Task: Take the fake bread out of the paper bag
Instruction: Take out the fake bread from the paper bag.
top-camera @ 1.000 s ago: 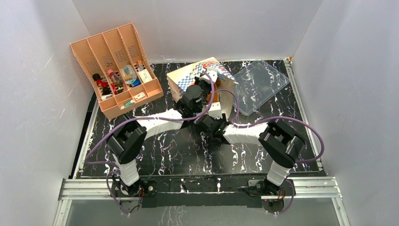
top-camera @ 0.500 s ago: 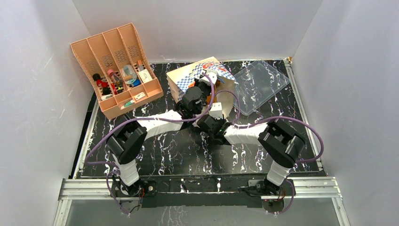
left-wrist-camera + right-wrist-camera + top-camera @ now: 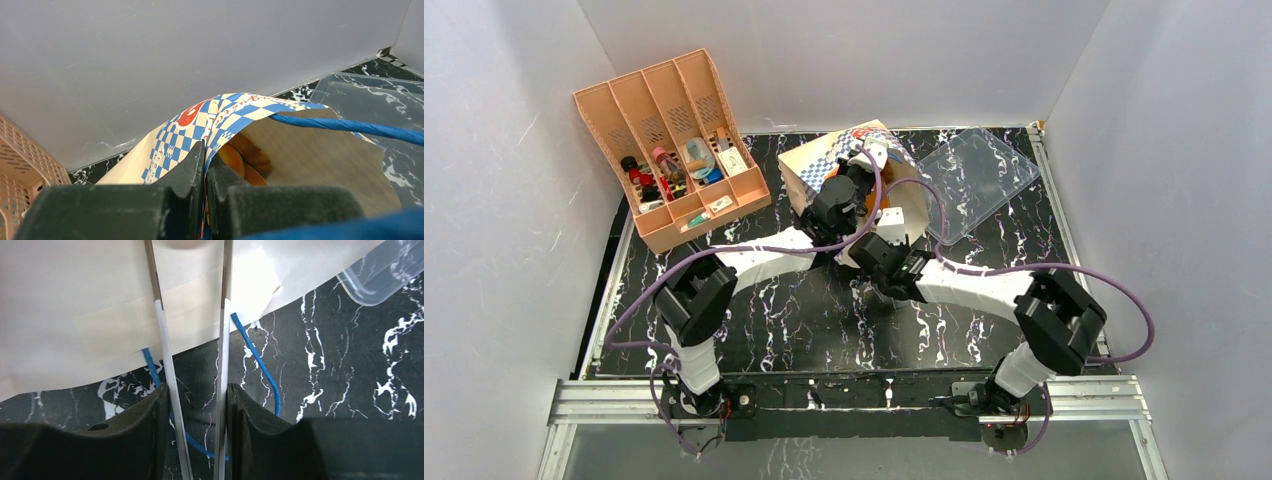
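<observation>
Left wrist view shows the left gripper (image 3: 206, 165) with its jaws pinched closed on the blue-and-white checkered rim of the paper bag (image 3: 220, 117), holding the mouth up. Inside, at 9 o'clock of the opening, the bread (image 3: 236, 156) shows only as a few orange and brown curves; which pieces they are cannot be told. A blue cord handle (image 3: 345, 125) crosses the mouth towards 3 o'clock. On the right wrist camera the right gripper (image 3: 195, 395) has its jaws closed on a pair of metal tongs (image 3: 164, 340), whose two arms run towards 12 o'clock over the cream paper; their tips are cut off by the frame edge, where a rounded tan shape (image 3: 182, 243) sits between them, too little of it visible to name. From above, the bag lies at 12 o'clock on the worktop (image 3: 824, 320), largely hidden under both arms, with a clear tray (image 3: 979, 175) at 1 o'clock and an orange organiser (image 3: 674, 140) at 10 o'clock.
</observation>
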Action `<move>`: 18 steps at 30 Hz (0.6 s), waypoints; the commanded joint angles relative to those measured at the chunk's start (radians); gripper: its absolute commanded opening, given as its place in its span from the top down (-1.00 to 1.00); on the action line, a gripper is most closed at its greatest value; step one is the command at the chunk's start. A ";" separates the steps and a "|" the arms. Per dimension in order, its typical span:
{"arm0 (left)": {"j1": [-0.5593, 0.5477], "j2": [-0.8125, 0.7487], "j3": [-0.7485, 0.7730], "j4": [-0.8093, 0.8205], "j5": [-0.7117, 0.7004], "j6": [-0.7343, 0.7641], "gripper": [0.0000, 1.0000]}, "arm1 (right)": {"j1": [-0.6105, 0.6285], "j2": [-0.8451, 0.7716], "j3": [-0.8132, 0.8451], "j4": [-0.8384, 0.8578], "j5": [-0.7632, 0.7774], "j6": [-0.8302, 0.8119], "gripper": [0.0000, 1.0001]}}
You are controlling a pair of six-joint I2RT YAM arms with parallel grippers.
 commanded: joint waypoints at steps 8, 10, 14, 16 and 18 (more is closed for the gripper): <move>0.000 0.032 0.079 -0.016 -0.023 0.004 1.00 | -0.004 -0.155 0.104 -0.122 0.011 -0.020 1.00; -0.002 0.033 0.067 -0.012 -0.026 0.001 1.00 | -0.004 -0.150 0.129 -0.145 0.011 -0.023 1.00; -0.003 0.035 0.052 -0.005 -0.035 0.012 1.00 | -0.004 -0.159 0.164 -0.195 0.004 -0.017 1.00; -0.003 0.040 0.054 0.000 -0.041 0.023 1.00 | -0.003 -0.187 0.158 -0.203 -0.003 -0.014 1.00; -0.003 0.049 0.062 0.004 -0.046 0.033 1.00 | -0.002 -0.218 0.148 -0.211 -0.018 -0.014 1.00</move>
